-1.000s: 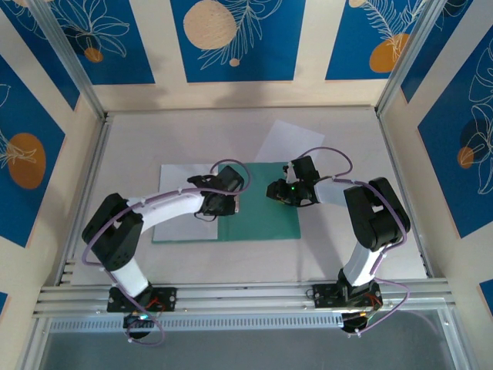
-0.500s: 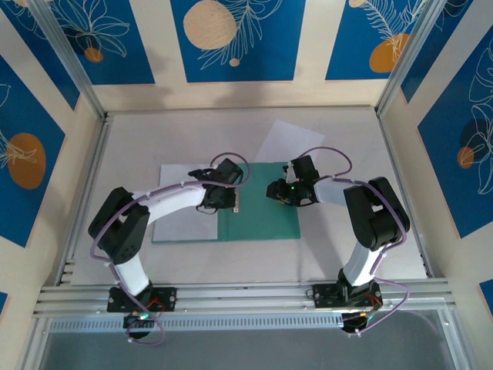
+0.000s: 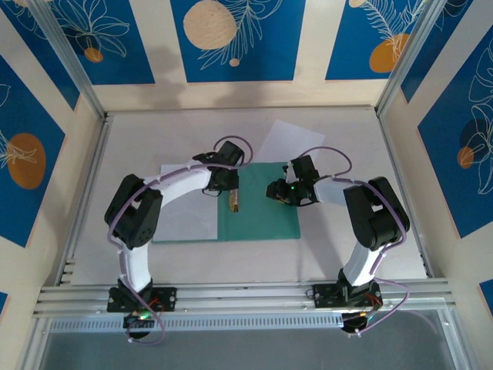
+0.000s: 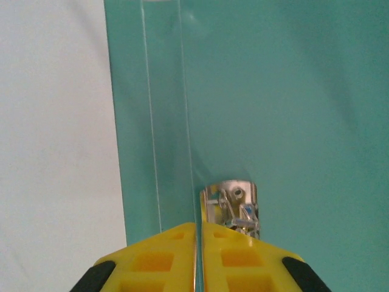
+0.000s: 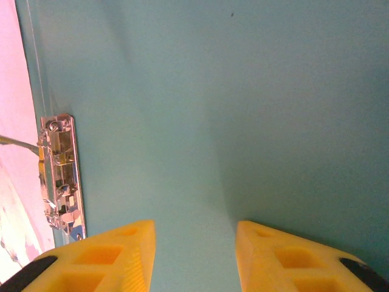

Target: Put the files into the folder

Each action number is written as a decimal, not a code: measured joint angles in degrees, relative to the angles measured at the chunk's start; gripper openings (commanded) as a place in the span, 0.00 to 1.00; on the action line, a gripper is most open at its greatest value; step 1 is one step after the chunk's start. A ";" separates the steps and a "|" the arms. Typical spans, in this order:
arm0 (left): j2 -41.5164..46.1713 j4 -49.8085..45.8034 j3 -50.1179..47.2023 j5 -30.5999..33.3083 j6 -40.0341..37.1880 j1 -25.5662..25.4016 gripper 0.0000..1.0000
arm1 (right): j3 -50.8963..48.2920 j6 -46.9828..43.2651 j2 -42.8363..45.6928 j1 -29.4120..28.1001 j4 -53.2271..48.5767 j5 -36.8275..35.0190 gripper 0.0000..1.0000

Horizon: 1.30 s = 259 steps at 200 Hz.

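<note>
Right fingers (image 5: 103, 255) over teal folder (image 5: 243, 91)

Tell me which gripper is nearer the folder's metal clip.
Left. The left gripper, shut, has its fingertips right at the metal clip by the folder's spine. The right gripper, open, hovers over the folder's green face, the clip off to its left.
</note>
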<state>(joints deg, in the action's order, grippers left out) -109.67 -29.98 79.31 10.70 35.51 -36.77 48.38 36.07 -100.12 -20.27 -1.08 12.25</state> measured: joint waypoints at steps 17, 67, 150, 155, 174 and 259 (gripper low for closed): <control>-1.22 -0.11 2.05 -0.20 -0.50 1.03 0.13 | 0.02 0.00 0.00 0.00 0.00 0.00 0.41; -3.37 -0.48 6.73 -1.88 -1.62 2.16 0.12 | 0.02 -0.02 0.00 0.00 -0.02 0.00 0.41; -1.49 -1.14 5.14 -3.19 -1.46 2.16 0.21 | 0.04 -0.02 0.00 -0.09 0.00 0.04 0.42; -0.68 -1.16 4.50 -3.19 -1.42 2.16 0.21 | 0.04 -0.02 0.00 -0.13 0.00 0.04 0.42; 2.75 -1.36 1.66 -3.19 -1.36 2.23 0.22 | 0.04 -0.02 0.00 -0.81 0.11 0.07 0.41; 11.87 1.27 -18.53 -4.48 0.44 9.60 0.23 | 0.81 0.22 -0.20 -3.58 -1.09 0.63 0.41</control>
<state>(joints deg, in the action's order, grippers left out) -97.80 -28.71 60.77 6.22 35.94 -27.18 49.19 36.29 -100.31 -23.86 -2.17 12.88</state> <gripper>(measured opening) 0.226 0.415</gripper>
